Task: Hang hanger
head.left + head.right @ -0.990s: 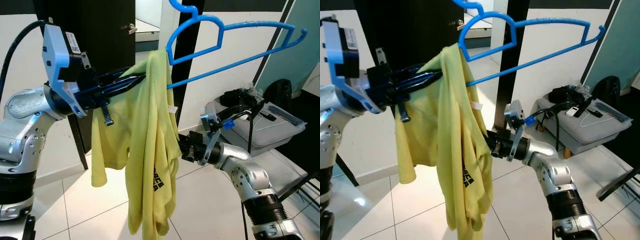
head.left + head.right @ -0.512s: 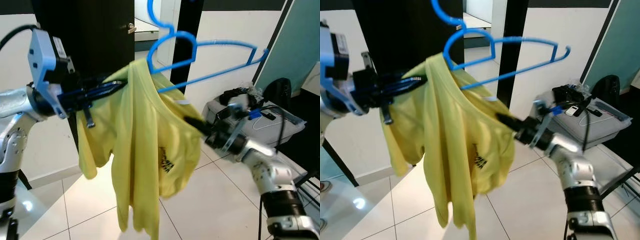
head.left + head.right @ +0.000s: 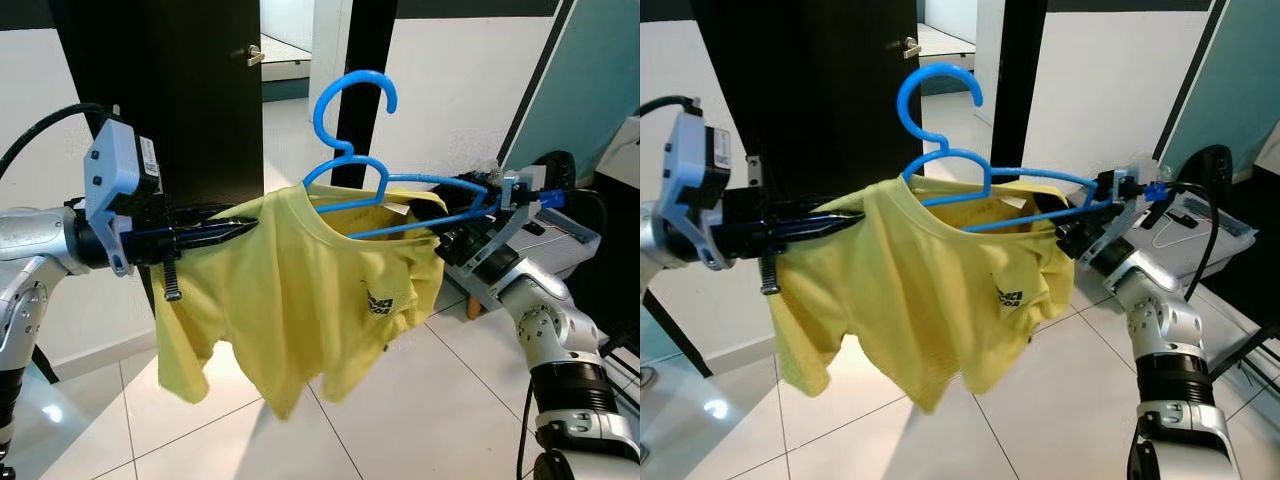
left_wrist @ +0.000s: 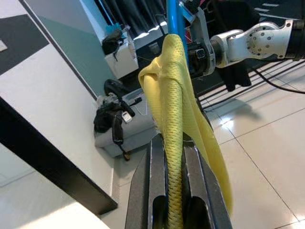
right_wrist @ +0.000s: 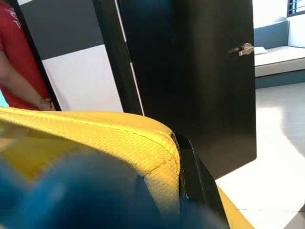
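A blue plastic hanger (image 3: 352, 150) stands level in the air, hook up, with only its left end inside a yellow T-shirt (image 3: 300, 300). My left gripper (image 3: 238, 228) is shut on the shirt's left shoulder. In the left wrist view the yellow fabric (image 4: 172, 143) runs between the black fingers (image 4: 155, 186) up to the blue hanger (image 4: 175, 19). My right gripper (image 3: 1072, 232) holds the shirt's other shoulder at the hanger's right end. In the right wrist view the yellow cloth (image 5: 95, 138) lies against a black finger (image 5: 193, 171).
A black door (image 3: 200, 100) with a metal handle (image 3: 247, 55) stands behind, and a black pillar (image 3: 365, 40) is beside it. A grey stool (image 3: 1200, 235) with cables sits on the tiled floor at the right. A person in a red shirt (image 5: 14, 62) stands near the door.
The hanger has dropped from a steep tilt to level with its hook up. My right gripper has pulled the shirt up and to the right, so it is now spread between my grippers.
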### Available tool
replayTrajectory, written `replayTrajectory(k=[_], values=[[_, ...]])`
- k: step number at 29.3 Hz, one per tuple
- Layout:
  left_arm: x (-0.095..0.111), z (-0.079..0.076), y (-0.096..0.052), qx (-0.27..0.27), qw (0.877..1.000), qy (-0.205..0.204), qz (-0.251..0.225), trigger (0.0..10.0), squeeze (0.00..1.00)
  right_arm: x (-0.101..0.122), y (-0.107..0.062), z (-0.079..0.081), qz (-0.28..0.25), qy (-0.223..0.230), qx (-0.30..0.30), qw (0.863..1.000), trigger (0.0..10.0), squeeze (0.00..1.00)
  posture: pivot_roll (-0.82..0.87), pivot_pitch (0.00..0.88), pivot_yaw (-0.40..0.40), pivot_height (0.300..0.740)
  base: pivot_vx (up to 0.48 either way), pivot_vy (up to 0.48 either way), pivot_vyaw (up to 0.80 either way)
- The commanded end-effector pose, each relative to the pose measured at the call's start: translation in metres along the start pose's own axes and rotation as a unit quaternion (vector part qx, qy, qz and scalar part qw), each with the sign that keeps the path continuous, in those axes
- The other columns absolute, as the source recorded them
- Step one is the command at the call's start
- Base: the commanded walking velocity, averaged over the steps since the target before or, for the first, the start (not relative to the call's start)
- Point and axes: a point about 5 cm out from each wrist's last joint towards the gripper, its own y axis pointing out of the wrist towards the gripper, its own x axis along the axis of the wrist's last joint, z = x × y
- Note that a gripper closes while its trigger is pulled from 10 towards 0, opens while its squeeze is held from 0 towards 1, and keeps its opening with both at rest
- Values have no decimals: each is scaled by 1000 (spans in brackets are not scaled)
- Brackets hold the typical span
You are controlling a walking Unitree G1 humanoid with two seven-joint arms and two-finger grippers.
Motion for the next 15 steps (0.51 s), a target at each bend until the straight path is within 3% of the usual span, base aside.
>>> replayTrajectory(k=[1, 6, 8, 11, 15], values=[[3, 7, -5, 21, 999, 29, 19, 10000, 0, 2, -1, -5, -7, 14, -16, 1000, 510, 0, 41, 0, -42, 740, 0, 0, 0], [-2, 19, -15, 70, 993, 74, 67, 10000, 0, 4, -4, -8, -11, 21, -27, 999, 824, 0, 43, 0, -43, 740, 0, 0, 0], [-2, 19, -15, 70, 993, 74, 67, 10000, 0, 4, -4, -8, -11, 21, -27, 999, 824, 0, 43, 0, -43, 740, 0, 0, 0], [-2, 26, -28, 98, 990, 75, 70, 10000, 0, 5, -7, -12, -11, 22, -41, 999, 706, 0, 41, 0, -42, 740, 0, 0, 0], [4, 25, -37, 90, 992, 64, 64, 10000, 0, 8, -9, -14, -13, 22, -46, 999, 706, 0, 41, 0, -44, 740, 0, 0, 0]])
